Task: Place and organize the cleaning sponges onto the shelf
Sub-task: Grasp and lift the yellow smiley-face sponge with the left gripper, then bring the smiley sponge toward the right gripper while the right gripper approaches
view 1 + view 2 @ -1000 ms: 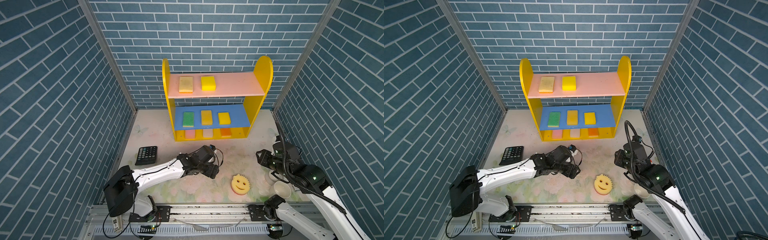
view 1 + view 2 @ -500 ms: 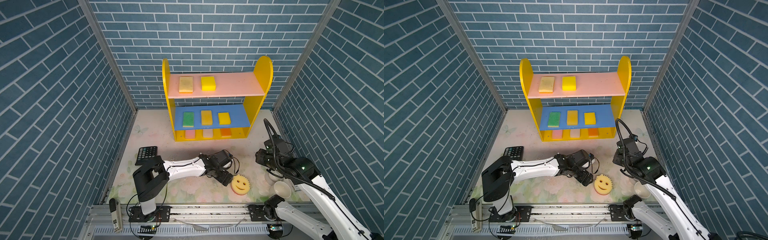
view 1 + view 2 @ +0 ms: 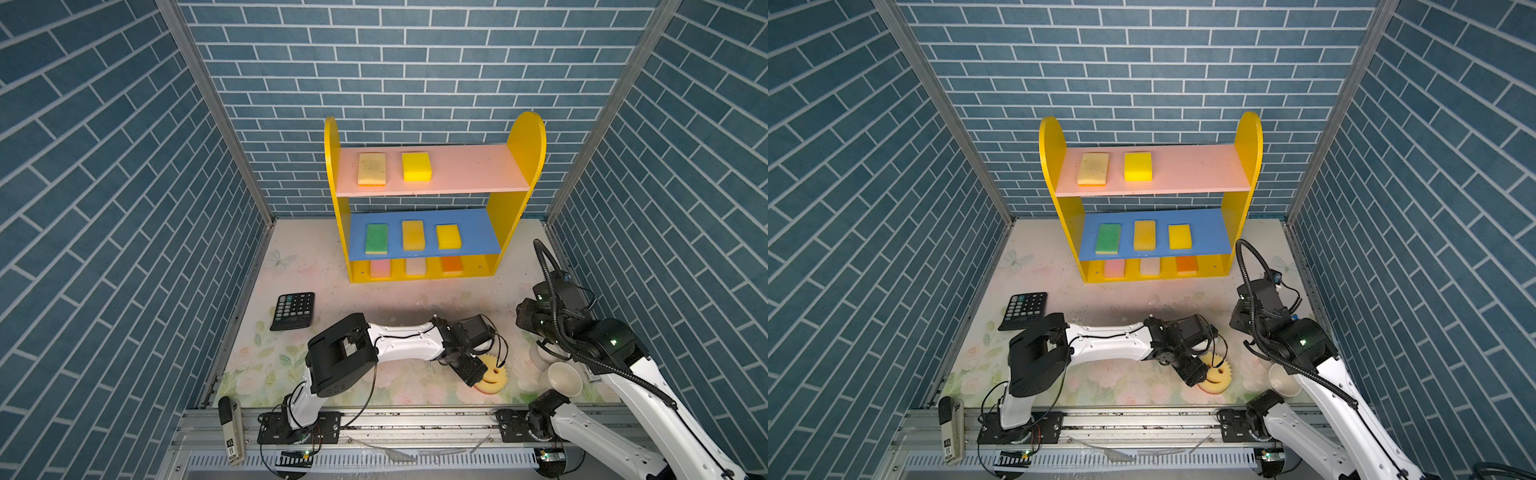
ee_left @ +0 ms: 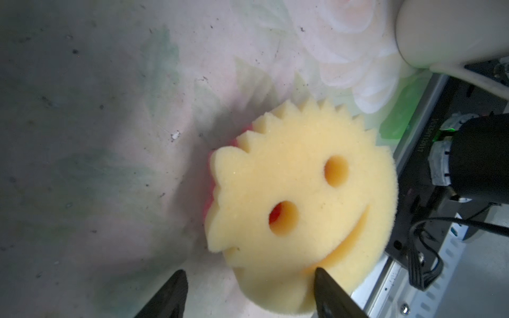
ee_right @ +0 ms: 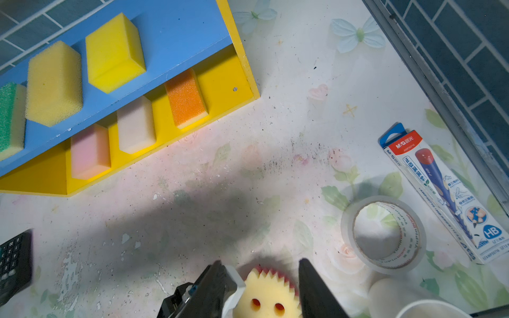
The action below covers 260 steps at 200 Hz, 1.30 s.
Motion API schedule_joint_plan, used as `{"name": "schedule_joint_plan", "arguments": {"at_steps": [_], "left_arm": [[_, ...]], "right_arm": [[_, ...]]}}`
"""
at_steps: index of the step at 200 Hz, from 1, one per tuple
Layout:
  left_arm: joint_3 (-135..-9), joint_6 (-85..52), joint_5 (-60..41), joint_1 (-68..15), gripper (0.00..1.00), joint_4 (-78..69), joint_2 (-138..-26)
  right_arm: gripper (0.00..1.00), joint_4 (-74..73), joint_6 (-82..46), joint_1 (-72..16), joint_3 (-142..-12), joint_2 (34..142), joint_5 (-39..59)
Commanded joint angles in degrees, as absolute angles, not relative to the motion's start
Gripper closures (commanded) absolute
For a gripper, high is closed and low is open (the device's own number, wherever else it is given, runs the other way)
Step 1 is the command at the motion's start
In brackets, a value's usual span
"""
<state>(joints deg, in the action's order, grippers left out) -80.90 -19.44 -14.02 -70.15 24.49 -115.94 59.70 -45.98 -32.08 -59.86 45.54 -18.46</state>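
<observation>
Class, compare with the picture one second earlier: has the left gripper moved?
Yes. The left gripper has swung right, farther from the calculator, and now reaches the smiley-face sponge.

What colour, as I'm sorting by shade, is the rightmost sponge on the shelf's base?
The sponge is orange; clearest in the right wrist view.

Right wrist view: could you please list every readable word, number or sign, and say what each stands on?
"M&G": red band at the top of the pencil box.
"HB": blue circle low on that box; its other print is too small to read.
Tape roll: inner print blurred.
Calculator: key digits too blurred to read.
</observation>
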Motion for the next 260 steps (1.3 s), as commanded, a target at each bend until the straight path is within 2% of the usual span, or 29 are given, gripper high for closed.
{"name": "schedule_joint_plan", "arguments": {"at_steps": [1,22,48,78,100,139,183,219,260], "left_arm": [[-81.66,-18.55,-11.93,-70.14,0.38,27.76,-117.42],[-81.55,-19.07,-10.42,-70.05,0.58,28.34,-117.03],[-80.44,-20.07,-9.32,-69.44,0.65,27.77,-115.79],[-77.87,-22.69,-9.28,-66.94,0.84,26.14,-113.62],[-73.85,-24.79,-9.96,-64.01,0.94,23.71,-110.29],[-66.14,-25.53,-7.52,-59.17,0.97,22.03,-101.79],[-57.68,-27.2,-5.66,-53.71,0.99,22.09,-93.02],[-50.77,-29.32,-4.69,-49.77,0.99,20.89,-86.65],[-44.74,-31.78,-4.79,-47.75,1.0,21.02,-83.94]], "right_arm": [[0.54,61.52,-44.74,-31.97,-58.27,45.15,-19.86],[0.54,61.33,-44.65,-31.91,-58.28,45.35,-19.95],[0.54,61.09,-44.47,-31.9,-58.31,45.77,-19.73],[0.54,61.17,-44.12,-31.92,-58.62,46.08,-19.2],[0.54,61.17,-44.04,-31.9,-58.35,45.97,-18.74],[0.54,58.01,-42.66,-31.89,-56.59,48.32,-13.14],[0.53,47.59,-40.79,-32.62,-55.15,59.36,-0.58],[0.46,36.32,-39.06,-38.97,-54.94,67.44,3.98],[0.46,33.38,-35.68,-45.7,-58.88,82.8,8.75]]}}
